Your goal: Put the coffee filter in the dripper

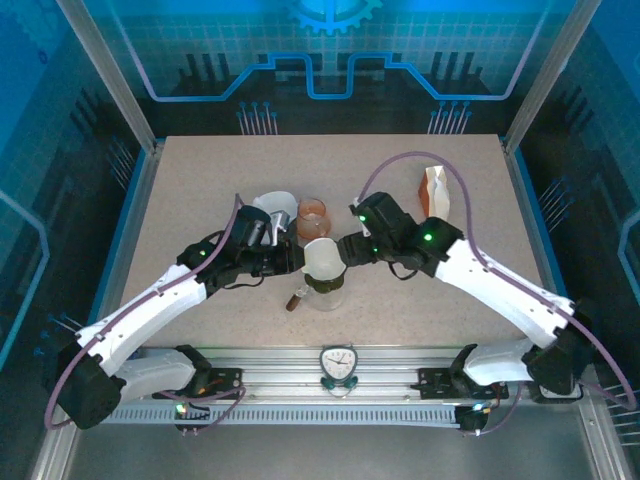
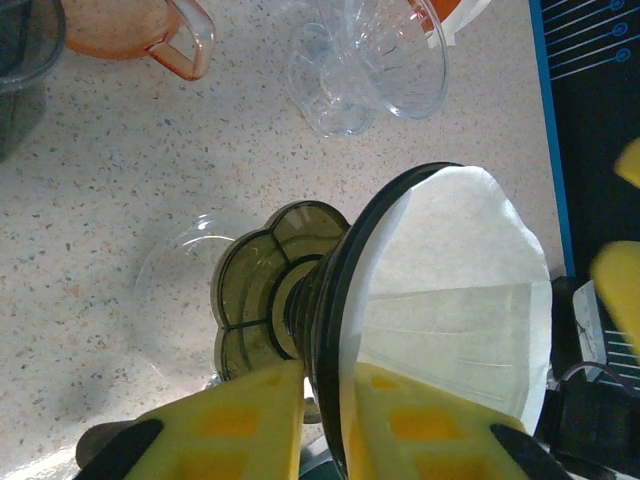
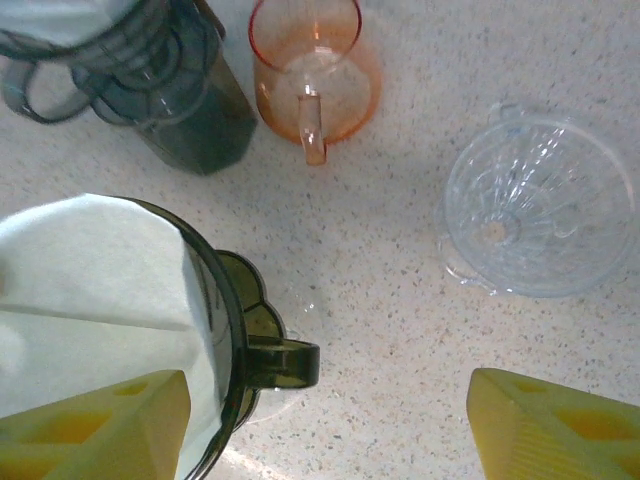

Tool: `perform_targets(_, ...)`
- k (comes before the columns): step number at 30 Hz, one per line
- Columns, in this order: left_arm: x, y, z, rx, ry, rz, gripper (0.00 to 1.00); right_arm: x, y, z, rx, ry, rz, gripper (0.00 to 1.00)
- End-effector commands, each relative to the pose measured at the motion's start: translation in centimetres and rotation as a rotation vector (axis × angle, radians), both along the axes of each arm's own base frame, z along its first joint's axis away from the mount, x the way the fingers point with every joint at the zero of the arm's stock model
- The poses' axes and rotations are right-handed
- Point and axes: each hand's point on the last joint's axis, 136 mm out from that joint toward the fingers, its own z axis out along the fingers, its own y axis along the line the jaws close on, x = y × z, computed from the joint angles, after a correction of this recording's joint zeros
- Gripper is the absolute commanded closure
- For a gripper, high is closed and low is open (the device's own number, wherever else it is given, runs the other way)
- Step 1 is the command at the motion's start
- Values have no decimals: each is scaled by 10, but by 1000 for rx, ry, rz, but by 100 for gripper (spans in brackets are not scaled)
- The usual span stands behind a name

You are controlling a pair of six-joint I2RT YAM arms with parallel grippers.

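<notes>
The white coffee filter (image 2: pixel 450 270) sits inside the dark dripper (image 2: pixel 265 300) at the table's middle. The left gripper (image 2: pixel 325 395) pinches the rim and paper together. The right gripper (image 3: pixel 325 415), just right of the dripper, has its 2 fingers spread. Print on the far-right orange-and-white packet (image 1: pixel 437 190) is too small to read.

In my left wrist view the rim of the dripper (image 2: pixel 270 270) runs off the bottom edge, as does my left gripper (image 2: pixel 325 400) clamped on it; the orange cup (image 2: pixel 140 30) is cropped at the top. My right gripper (image 3: pixel 330 410) — fingers spread — is cut by the bottom edge, the coffee filter (image 3: pixel 90 270) by the left. From above, a small brown thing (image 1: pixel 296 298) — too small to name.
</notes>
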Motion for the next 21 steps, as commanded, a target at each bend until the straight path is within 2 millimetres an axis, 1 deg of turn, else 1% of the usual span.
perform_targets(1, -4, 7, -5, 21, 10, 18, 75, 1, -18, 9, 31, -52, -58, 25)
perform_targets(5, -3, 8, 5, 6, -21, 25, 68, -5, -34, 3, 50, -51, -101, 25)
perform_targets(8, -3, 10, 15, -8, -46, 34, 62, -11, -41, -4, 55, -35, -117, 25)
perform_targets(12, -5, 11, 26, -23, -71, 38, 52, -17, -47, -19, 56, -3, -132, 25)
perform_targets(15, -7, 14, 34, -34, -89, 47, 43, -22, -47, -35, 63, 40, -134, 26)
perform_targets(18, -10, 19, 44, -46, -121, 62, 26, -27, -43, -56, 86, 89, -119, 29)
perform_targets(21, -12, 29, 52, -49, -161, 96, 2, -33, -43, -81, 108, 129, -114, 32)
